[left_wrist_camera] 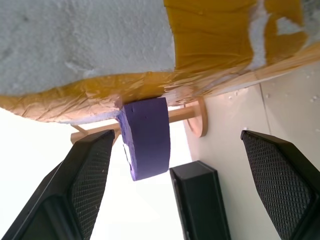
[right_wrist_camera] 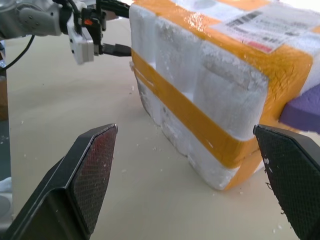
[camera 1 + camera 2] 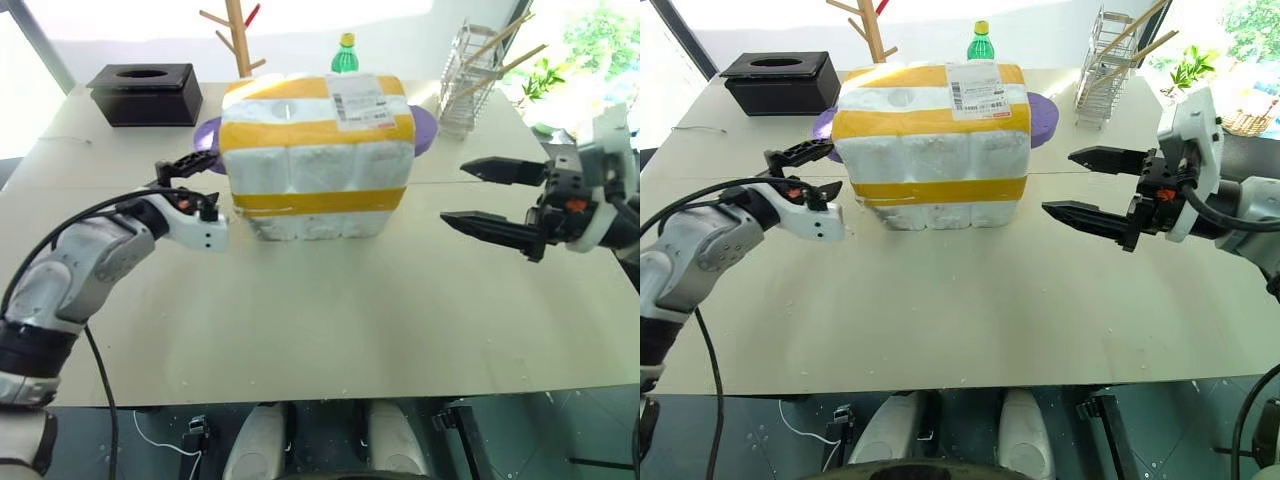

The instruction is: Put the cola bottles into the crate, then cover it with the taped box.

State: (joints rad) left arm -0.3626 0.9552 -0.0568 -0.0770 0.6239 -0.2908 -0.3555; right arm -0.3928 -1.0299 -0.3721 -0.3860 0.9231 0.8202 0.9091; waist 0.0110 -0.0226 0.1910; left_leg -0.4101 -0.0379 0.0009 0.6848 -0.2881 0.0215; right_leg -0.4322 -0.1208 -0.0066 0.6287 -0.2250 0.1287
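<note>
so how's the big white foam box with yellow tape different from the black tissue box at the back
The white foam box with yellow tape bands is far larger and taller than the low black tissue box. The foam box stands mid-table between both grippers; the tissue box sits at the far left corner. The foam box carries a shipping label; the tissue box has an oval top slot.

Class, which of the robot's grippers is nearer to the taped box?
Left. The left gripper sits right beside the taped box, jaws open. The right gripper, also open, hangs clearly apart from its other side.
</note>
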